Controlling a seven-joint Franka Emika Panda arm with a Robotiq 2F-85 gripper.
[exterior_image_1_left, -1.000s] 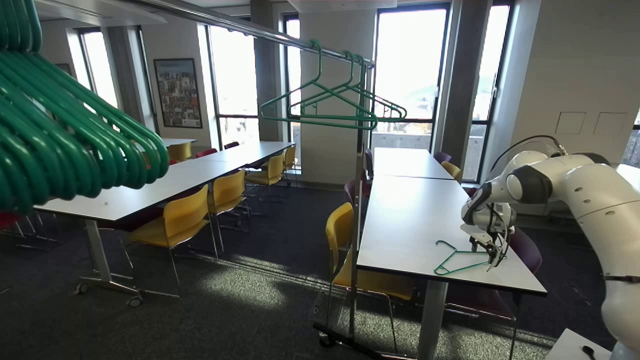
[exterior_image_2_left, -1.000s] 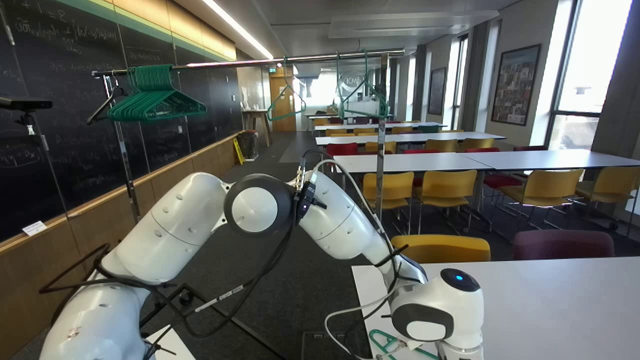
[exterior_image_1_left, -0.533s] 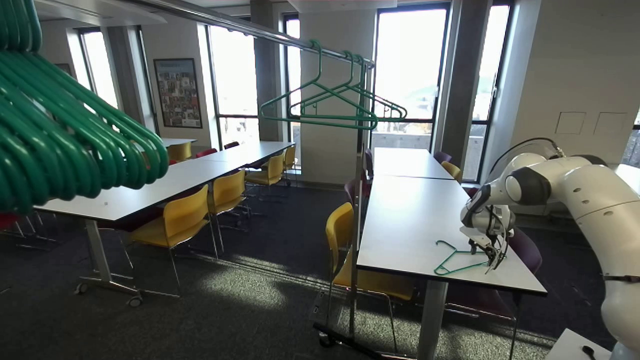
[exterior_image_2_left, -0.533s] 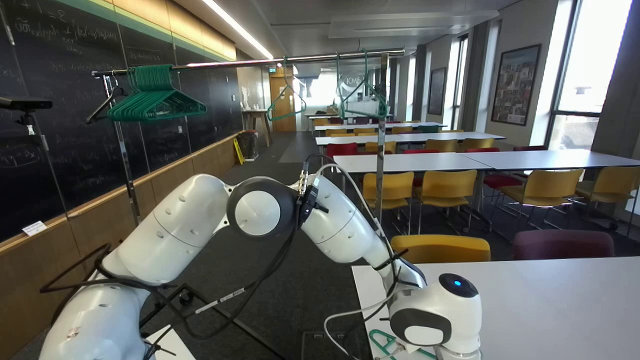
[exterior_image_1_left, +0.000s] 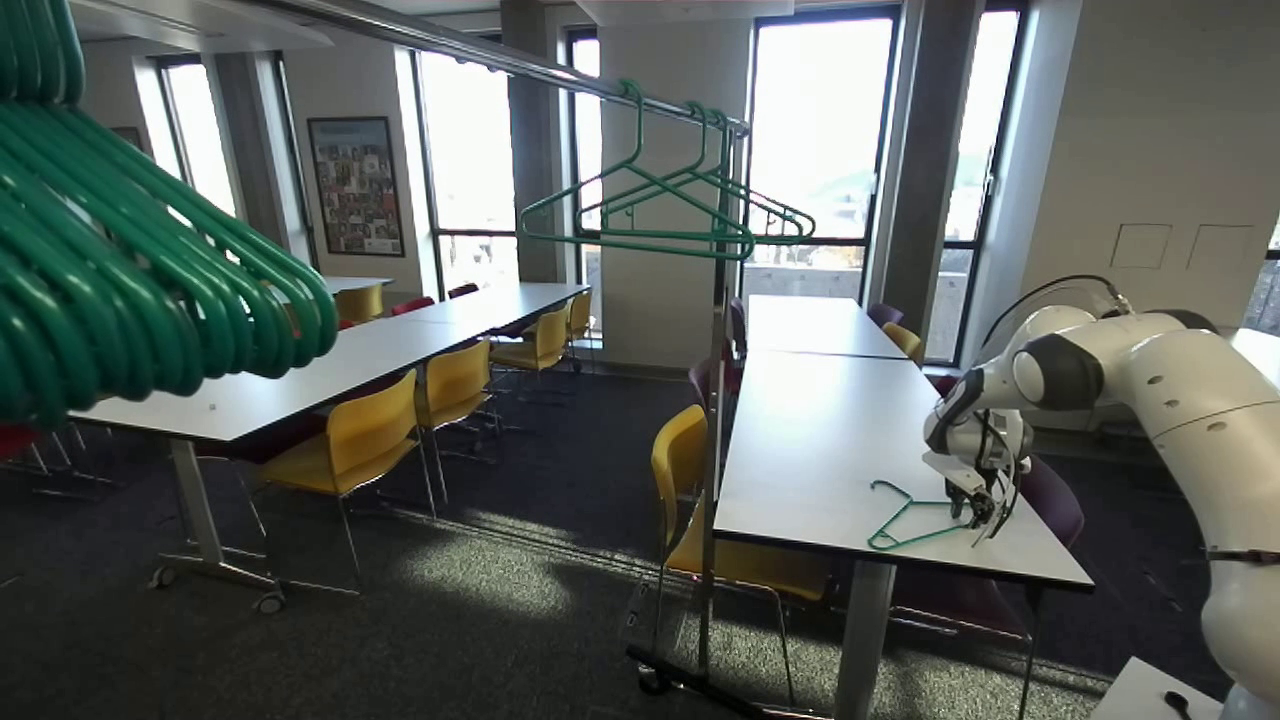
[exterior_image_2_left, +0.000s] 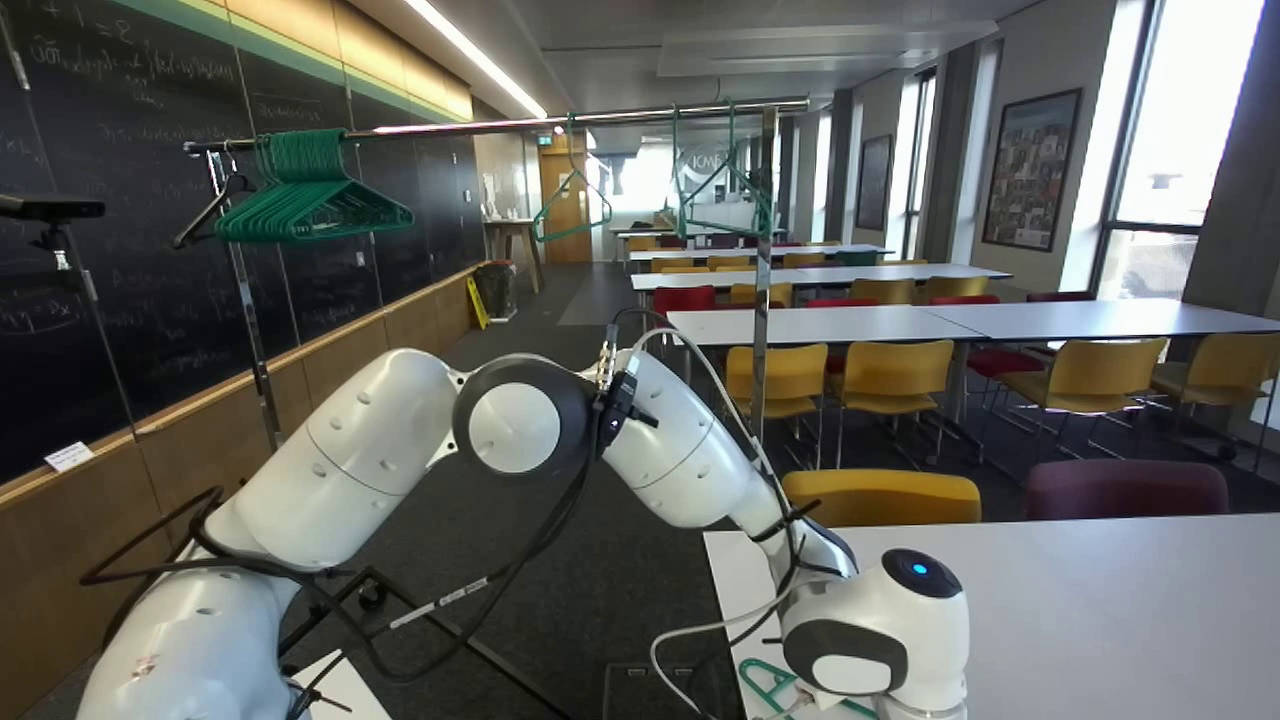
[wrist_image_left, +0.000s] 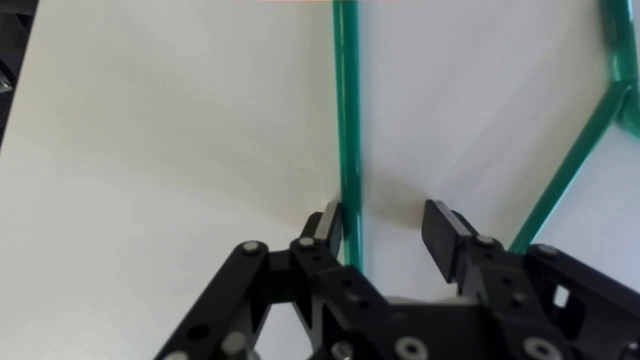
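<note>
A white robot arm (exterior_image_1_left: 1200, 400) bends over a white table (exterior_image_1_left: 810, 430), its black gripper (wrist_image_left: 383, 210) low at a green hanger (wrist_image_left: 349, 115) that lies flat on the table, near the edge. Seen from the wrist, the claw is wide: its 2 fingers (wrist_image_left: 442, 235) stand well apart, 1 straight bar of the hanger running between them, close against 1 fingertip and clear of the other. A metal rack (exterior_image_2_left: 762, 300) stands near the table; in both exterior views, 3 green hangers (exterior_image_1_left: 640, 244) hang from its rail (exterior_image_2_left: 500, 125) at the end closer to the table, while a thick cluster of green hangers (exterior_image_2_left: 310, 205) crowds the end farther from it. A yellow chair (exterior_image_2_left: 880, 497) and a purple chair (exterior_image_2_left: 1127, 490) line the table's edge, and a chalkboard (exterior_image_2_left: 110, 250) stretches well apart from the table.
</note>
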